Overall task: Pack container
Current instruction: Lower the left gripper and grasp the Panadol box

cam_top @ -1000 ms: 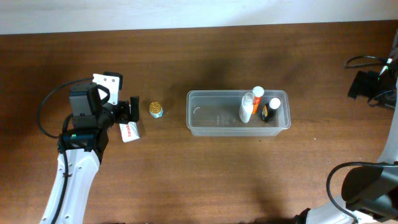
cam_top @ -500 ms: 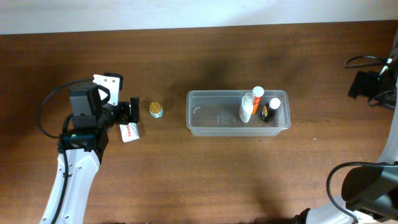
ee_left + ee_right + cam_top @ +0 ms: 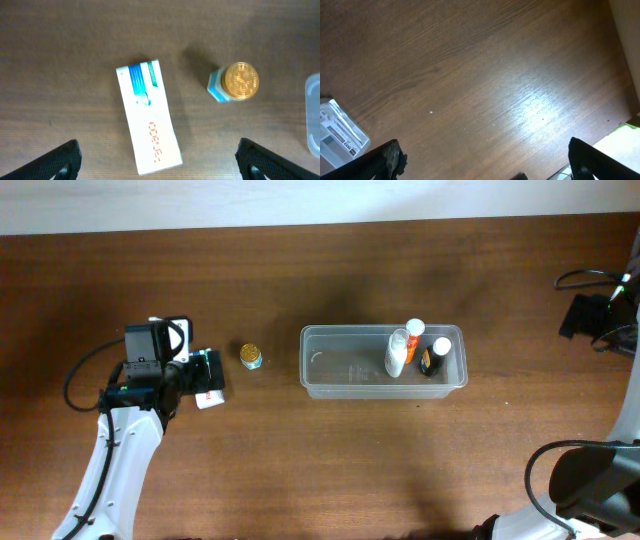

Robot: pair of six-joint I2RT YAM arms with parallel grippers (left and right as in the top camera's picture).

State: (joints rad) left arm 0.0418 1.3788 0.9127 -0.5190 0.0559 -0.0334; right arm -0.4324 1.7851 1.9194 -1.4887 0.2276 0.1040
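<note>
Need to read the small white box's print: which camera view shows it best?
The left wrist view: the white box lies flat, whole and close, its blue and red print sharp. Overhead it is tiny and partly hidden under the left tool. The right wrist view does not show it.

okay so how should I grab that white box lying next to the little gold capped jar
Grip the white box across its two long edges, mid-length, coming straight down. It lies flat on the table, so only its thin side walls can be pinched, and its narrow width should fit between the left gripper's open fingers. The jar stands apart.
</note>
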